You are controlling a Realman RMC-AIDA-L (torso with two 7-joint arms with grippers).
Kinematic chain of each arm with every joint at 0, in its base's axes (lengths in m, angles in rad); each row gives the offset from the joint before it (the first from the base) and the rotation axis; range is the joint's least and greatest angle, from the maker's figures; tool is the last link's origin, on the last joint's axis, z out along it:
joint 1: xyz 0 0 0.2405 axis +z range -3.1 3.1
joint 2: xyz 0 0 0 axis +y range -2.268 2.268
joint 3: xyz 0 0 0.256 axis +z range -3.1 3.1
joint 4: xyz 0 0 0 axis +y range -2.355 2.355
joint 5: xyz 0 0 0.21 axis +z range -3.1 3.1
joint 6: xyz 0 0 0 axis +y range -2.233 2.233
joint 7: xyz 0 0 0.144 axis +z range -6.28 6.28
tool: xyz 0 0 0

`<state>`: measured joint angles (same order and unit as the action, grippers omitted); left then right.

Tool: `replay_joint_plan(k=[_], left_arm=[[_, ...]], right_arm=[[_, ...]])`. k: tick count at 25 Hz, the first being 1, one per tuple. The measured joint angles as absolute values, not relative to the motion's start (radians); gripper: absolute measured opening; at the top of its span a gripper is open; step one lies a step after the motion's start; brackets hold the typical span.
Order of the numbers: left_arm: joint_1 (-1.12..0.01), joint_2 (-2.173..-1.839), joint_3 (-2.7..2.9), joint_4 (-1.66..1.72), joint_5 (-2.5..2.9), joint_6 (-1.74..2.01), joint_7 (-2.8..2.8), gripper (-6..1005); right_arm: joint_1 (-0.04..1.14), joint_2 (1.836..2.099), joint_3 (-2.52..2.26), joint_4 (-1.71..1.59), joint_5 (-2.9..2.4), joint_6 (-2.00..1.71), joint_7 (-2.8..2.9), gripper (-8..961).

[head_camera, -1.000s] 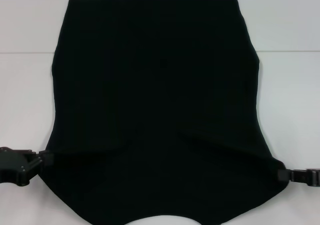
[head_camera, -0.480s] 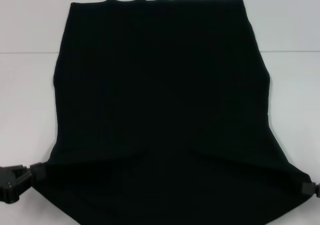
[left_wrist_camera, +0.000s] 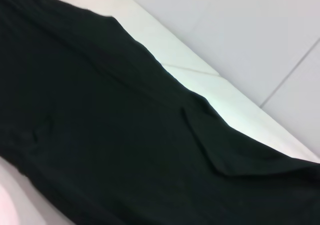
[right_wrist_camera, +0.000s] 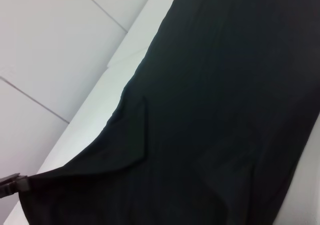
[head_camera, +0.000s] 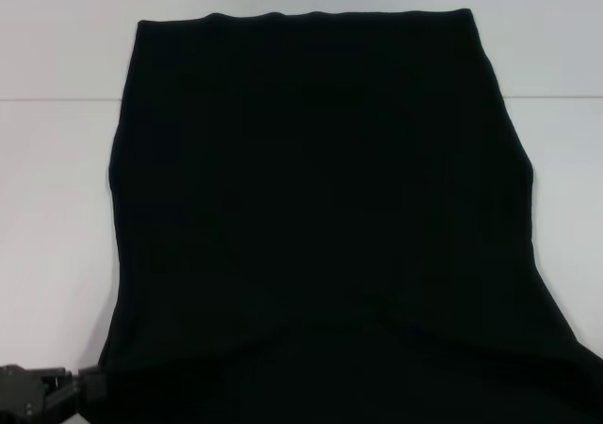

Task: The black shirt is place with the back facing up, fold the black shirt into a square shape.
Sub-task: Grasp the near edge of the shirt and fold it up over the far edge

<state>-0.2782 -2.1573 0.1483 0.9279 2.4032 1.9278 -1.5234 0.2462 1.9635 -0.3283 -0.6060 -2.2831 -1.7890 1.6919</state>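
The black shirt (head_camera: pixel 320 217) is spread flat over the white bench (head_camera: pixel 57 207), sleeves looking tucked in already; the left claw (head_camera: pixel 89 386) pinches its near left corner, probably to carry that edge over; right claw's out of the head view, pinching the near right corner.
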Motion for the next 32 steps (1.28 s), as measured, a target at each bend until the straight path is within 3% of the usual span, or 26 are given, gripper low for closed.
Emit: replay_joint_plan(k=[9,14,24,27,32], left_arm=[[-0.284,-2.158,0.145,0.917,2.420,1.948,-1.541,45],[-0.354,-2.135,0.137,0.890,2.399,1.901,-1.588,44],[-0.635,-2.016,0.142,0.630,2.349,1.552,-1.705,45],[-0.719,-2.001,0.146,0.555,2.349,1.369,-1.705,45],[-0.821,-2.009,0.150,0.485,2.317,1.051,-1.686,46]], right_arm=[[0.229,1.953,-0.304,-0.608,-2.313,-1.828,1.674,71],[0.277,1.948,-0.260,-0.603,-2.305,-1.833,1.680,77],[0.533,1.928,-0.214,-0.597,-2.304,-1.651,1.756,89],[0.613,1.926,-0.221,-0.580,-2.305,-1.516,1.801,93],[0.734,1.917,-0.276,-0.505,-2.305,-1.274,1.853,99]])
